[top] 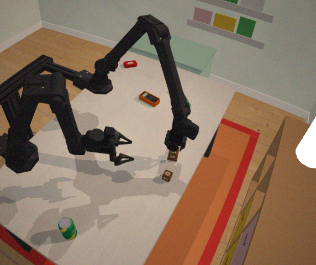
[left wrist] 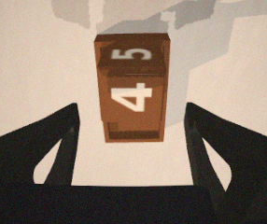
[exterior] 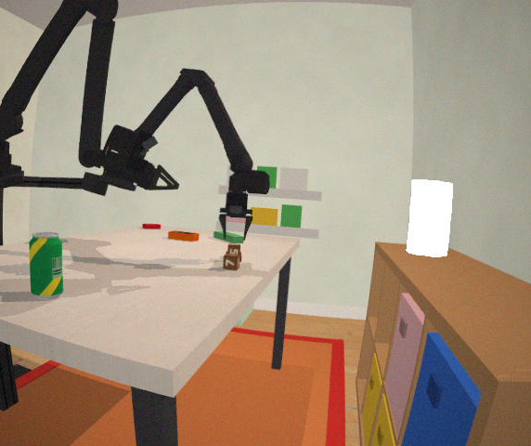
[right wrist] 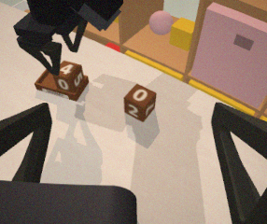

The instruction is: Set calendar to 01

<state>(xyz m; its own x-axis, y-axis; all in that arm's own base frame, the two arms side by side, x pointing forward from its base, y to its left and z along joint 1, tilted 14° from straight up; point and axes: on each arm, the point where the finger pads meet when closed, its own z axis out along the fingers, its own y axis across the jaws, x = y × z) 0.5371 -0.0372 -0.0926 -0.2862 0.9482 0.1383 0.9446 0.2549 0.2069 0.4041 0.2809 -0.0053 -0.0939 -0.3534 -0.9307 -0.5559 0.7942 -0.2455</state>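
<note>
The calendar is partly set at best: one cube is in the tray and the other is out on the table. The tray (top: 178,150) (left wrist: 134,139) (right wrist: 45,90) stands below the left gripper (top: 175,149) (exterior: 235,237) (left wrist: 132,112) (right wrist: 64,63), and its seated cube (top: 172,155) (exterior: 233,249) (left wrist: 129,103) (right wrist: 70,77) looks flat, 4 on top, with a 0 that reads about upright on the side of the pale label, which I take for the front. It sits toward the right end as read from there, though, so the 0 seems to be in the ones place and probably has to shift left. The left fingers are spread part way, one to each side of the tray and cube, gripping nothing; a pinch and a slide look likely. The loose cube (top: 167,175) (exterior: 231,261) (right wrist: 140,103) lies near the tray, 0 up and 2 on one side; it still needs its 1 turned to the front, upright, and a place in the right half. The right gripper (top: 132,150) (exterior: 177,185) (right wrist: 131,111) hangs well apart, fingers wide and nothing between them.
</note>
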